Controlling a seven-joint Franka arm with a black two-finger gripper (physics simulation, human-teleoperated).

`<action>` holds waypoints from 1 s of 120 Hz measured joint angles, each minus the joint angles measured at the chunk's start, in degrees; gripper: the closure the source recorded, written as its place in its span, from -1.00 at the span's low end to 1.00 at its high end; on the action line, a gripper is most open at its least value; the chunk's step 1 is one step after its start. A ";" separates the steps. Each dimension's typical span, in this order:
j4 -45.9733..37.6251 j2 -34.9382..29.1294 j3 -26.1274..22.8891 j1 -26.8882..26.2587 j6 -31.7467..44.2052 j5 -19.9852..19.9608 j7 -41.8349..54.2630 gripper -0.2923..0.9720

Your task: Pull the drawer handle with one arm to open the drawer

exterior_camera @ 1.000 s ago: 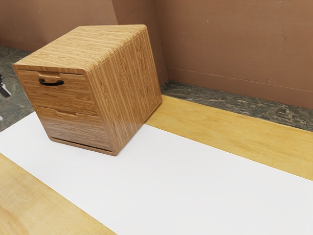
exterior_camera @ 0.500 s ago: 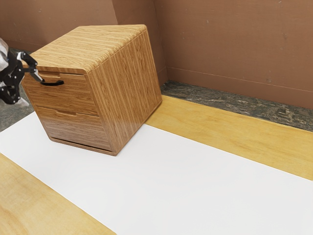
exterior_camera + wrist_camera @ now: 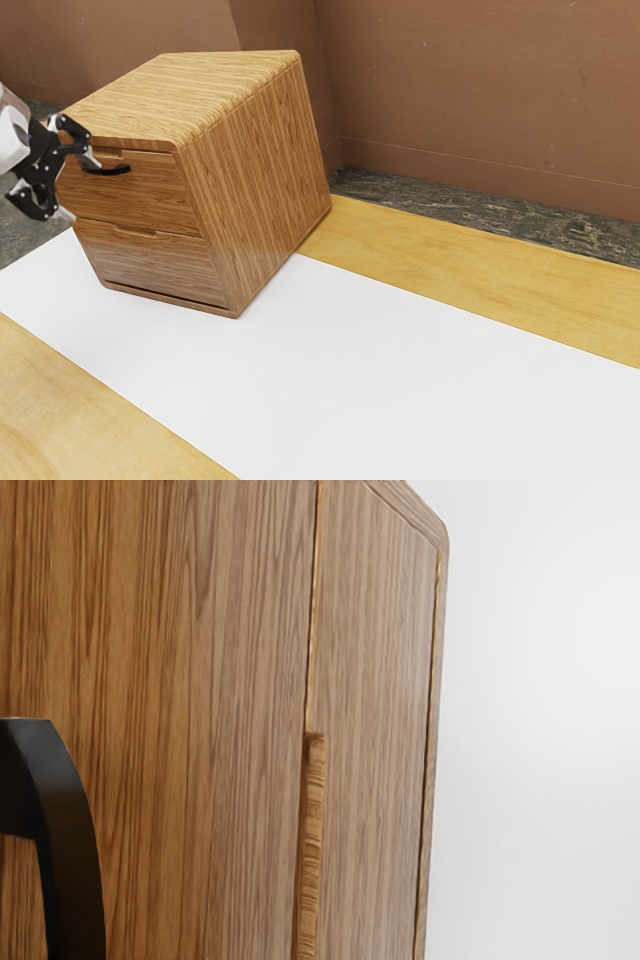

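Where the gripper [image 3: 68, 182] is held beside the drawer handle [image 3: 108, 169], its jaws are spread. Nothing is grasped.

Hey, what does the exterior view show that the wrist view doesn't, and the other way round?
Exterior view: the whole cabinet with its top, the hand open by the top drawer's handle, and the brown wall. Wrist view: a close look at the seam between the two drawer fronts. Both: the black handle, the wooden drawer fronts and the white mat.
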 joint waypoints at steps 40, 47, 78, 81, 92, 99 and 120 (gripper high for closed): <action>-2.84 0.06 -2.08 4.54 2.01 -1.26 0.77 -0.50; -3.84 -0.02 -4.53 7.49 2.12 -1.58 0.85 -0.49; -9.97 -2.36 -15.65 20.34 2.31 -2.67 1.15 -0.50; -10.73 -2.87 -16.93 21.82 2.32 -2.71 1.18 -0.50; -13.29 -4.57 -20.80 26.33 2.33 -2.80 1.25 -0.51; -14.91 -5.77 -22.90 28.95 2.32 -2.85 1.29 -0.51; -19.38 -9.76 -28.54 35.92 2.05 -3.13 1.39 -0.50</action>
